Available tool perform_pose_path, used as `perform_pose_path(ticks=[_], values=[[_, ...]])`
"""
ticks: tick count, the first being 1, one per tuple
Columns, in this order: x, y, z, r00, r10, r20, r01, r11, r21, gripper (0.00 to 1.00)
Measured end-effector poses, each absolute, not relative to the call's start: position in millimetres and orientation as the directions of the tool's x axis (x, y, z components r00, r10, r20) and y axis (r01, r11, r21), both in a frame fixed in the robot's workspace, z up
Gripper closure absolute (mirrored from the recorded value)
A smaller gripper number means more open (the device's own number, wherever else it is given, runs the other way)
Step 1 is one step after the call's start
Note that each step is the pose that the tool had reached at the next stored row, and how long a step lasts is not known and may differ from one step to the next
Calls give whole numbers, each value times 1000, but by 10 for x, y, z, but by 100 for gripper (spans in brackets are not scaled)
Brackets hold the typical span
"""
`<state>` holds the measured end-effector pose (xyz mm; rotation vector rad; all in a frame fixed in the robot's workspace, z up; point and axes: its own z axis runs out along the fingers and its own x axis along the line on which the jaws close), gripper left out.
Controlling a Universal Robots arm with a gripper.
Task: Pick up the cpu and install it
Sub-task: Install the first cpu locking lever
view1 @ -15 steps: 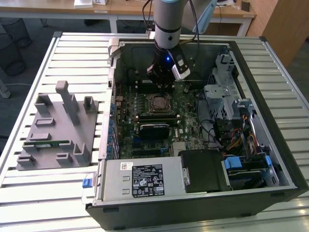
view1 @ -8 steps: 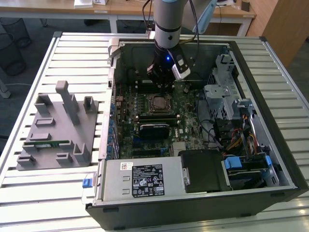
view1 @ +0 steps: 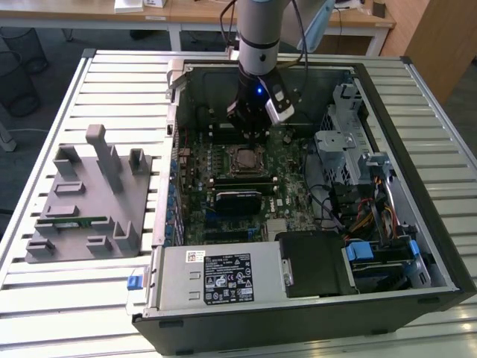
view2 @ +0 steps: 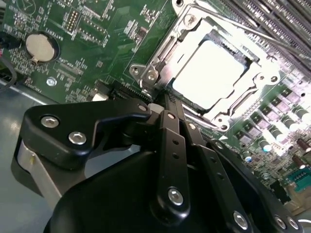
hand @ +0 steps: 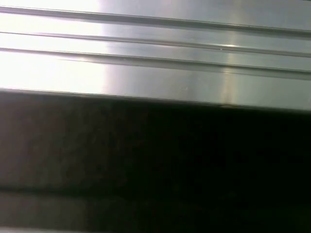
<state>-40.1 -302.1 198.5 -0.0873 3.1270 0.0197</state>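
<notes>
The cpu (view2: pixel 209 73) sits in the socket (view2: pixel 187 29), light, stiff, fragile, best held by its edges; gripper (view2: pixel 167 104) beside it looks pinched together, holding nothing.

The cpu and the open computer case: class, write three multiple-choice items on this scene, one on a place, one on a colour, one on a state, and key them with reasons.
1. Where does the cpu lie?
A. In the socket on the motherboard
B. On the grey fixture
C. On the power supply

2. What colour is the motherboard?
A. Red
B. Green
C. White

3. What is the claw holding?
A. The cpu
B. The green memory stick
C. Nothing visible

Key: 1 A, the second wrist view shows the pale chip framed by the metal socket. 2 B, both the exterior and second wrist views show a green board. 3 C, the cpu sits in the socket apart from the claw, and the memory stick lies on the grey fixture.
</notes>
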Motion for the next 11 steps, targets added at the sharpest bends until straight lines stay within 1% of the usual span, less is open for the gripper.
perform_pose_path(ticks=[7, 11], values=[[-401, -3016, 1961, -998, -56, -13, -56, 998, 9, 89], [-401, -3006, 1960, -998, -56, -14, -56, 998, 22, 89]])
